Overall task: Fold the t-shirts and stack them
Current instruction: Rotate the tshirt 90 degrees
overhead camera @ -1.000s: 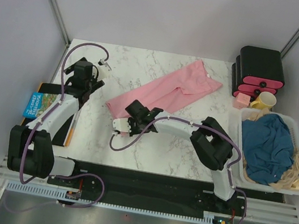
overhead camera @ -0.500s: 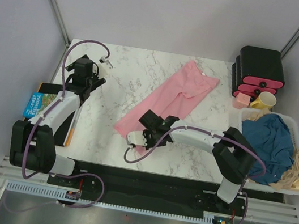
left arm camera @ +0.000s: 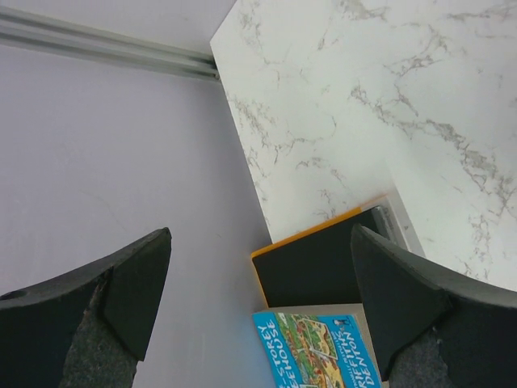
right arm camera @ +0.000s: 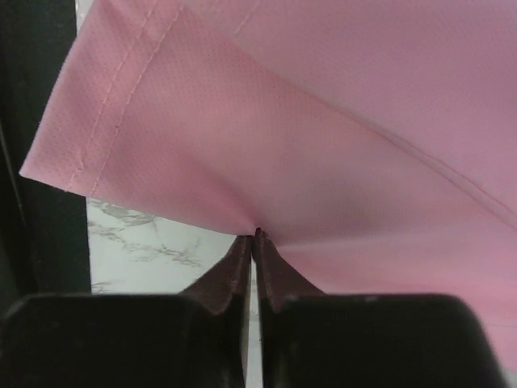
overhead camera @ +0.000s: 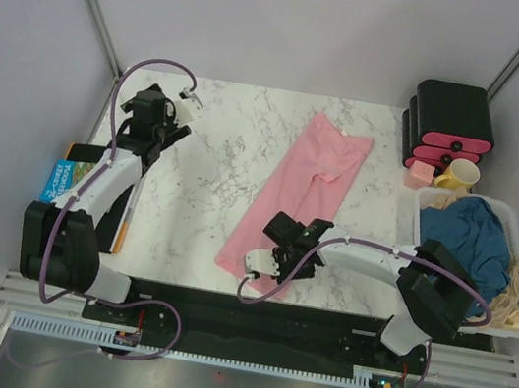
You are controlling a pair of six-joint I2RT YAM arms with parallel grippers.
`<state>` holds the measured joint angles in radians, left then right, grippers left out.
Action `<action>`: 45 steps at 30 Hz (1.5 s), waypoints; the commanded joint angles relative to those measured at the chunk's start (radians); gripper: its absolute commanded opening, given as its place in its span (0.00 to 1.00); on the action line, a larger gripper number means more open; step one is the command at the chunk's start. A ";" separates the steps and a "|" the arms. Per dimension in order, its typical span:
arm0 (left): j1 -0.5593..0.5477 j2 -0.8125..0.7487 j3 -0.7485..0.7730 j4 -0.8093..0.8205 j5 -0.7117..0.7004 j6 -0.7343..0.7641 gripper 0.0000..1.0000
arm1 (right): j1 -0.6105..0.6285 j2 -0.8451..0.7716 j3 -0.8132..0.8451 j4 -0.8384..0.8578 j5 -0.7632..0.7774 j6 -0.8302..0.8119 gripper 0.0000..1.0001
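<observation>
The light pink t-shirt lies folded lengthwise in a long strip down the middle of the marble table, its collar end at the back. My right gripper is shut on its near hem, close to the table's front edge. In the right wrist view the fingertips pinch the pink t-shirt at a fold. The dark teal-blue t-shirt lies bunched in the white basket at the right. My left gripper is open and empty above the table's back left corner.
A black stack of boxes with pink fronts, a yellow mug and a small pink block stand at the back right. Books lie along the table's left edge, also in the left wrist view. Beige cloth hangs out of the basket.
My right gripper has pulled the pink shirt's hem toward the front and right, swinging the strip from a diagonal to nearly straight front-to-back. The left gripper has moved slightly toward the back.
</observation>
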<state>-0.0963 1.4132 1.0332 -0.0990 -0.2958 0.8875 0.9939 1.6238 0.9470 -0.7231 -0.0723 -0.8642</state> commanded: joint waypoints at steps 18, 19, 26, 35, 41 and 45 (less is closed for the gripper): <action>-0.180 0.441 0.526 -0.427 0.720 -0.362 1.00 | -0.413 -0.210 0.398 -0.071 -0.003 0.358 0.71; -0.180 0.493 0.581 -0.458 0.778 -0.380 0.99 | -0.441 -0.200 0.418 -0.075 0.000 0.370 0.71; -0.190 0.884 1.051 -0.634 0.952 -0.530 0.96 | -0.589 -0.150 0.559 -0.085 0.021 0.360 0.72; -0.246 1.121 1.303 -0.679 0.946 -0.598 0.95 | -0.649 -0.128 0.665 -0.081 0.045 0.320 0.71; -0.253 1.176 1.357 -0.642 0.980 -0.659 0.95 | -0.653 -0.104 0.713 -0.081 0.048 0.317 0.71; -0.253 1.195 1.372 -0.591 1.034 -0.719 0.95 | -0.653 -0.070 0.751 -0.082 0.045 0.317 0.70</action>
<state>-0.3553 2.5919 2.3466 -0.7498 0.6506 0.2714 0.3439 1.5227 1.6321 -0.8078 -0.0364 -0.5457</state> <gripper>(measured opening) 0.949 0.706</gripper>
